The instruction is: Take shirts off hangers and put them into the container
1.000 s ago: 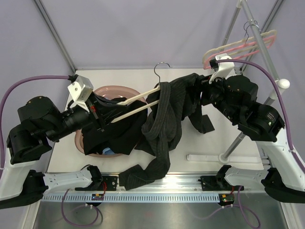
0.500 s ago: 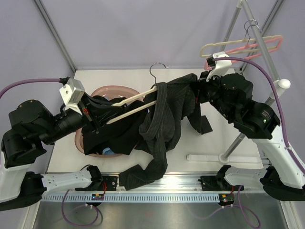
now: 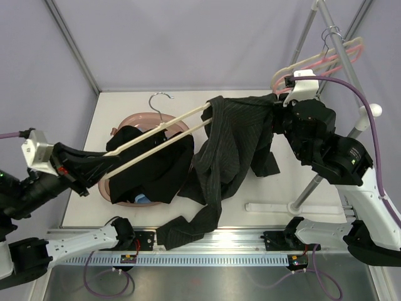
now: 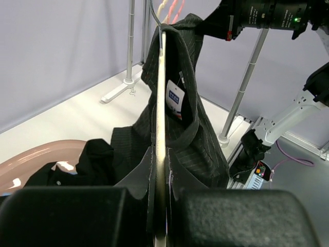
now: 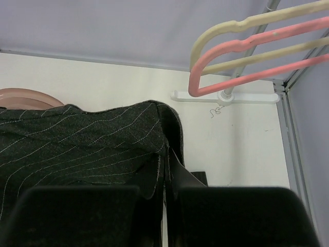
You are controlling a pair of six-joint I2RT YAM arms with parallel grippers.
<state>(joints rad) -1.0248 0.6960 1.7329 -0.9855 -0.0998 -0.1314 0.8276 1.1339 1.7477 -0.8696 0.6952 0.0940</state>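
Starting at the left: the left pincer (image 4: 160, 211) is clamped tight on one end of a cream hanger (image 4: 161, 103). You can see the bar running straight out between its fingers in the left wrist view. The hanger is off the worktop (image 3: 282, 188), held in the air and slanting toward the far edge.

Under that hanger, by the left edge of the worktop, sits the container (image 3: 141, 116). The black shirt (image 3: 153, 169) is piled in it and spills over the rim on the near side. A little bit of the light blue shirt (image 3: 143, 199) peeks out from under the black one at the near rim.

The pinstripe shirt (image 3: 235, 141) is around the middle of the worktop and not in the container. Its collar end is hooked over the far end of the cream hanger, with the neck label showing in the left wrist view. The rest is stretched across to the right arm, and one long bit trails down to the near edge of the worktop.

The right pincer (image 5: 165, 206) is closed on the pinstripe cloth, and its wrist view shows the fabric pinched right between the fingers.

Over the far right corner, a pink hanger (image 5: 191, 82) and a second cream hanger (image 5: 247, 21) hang bare on the rack pole (image 3: 343, 66), close together.
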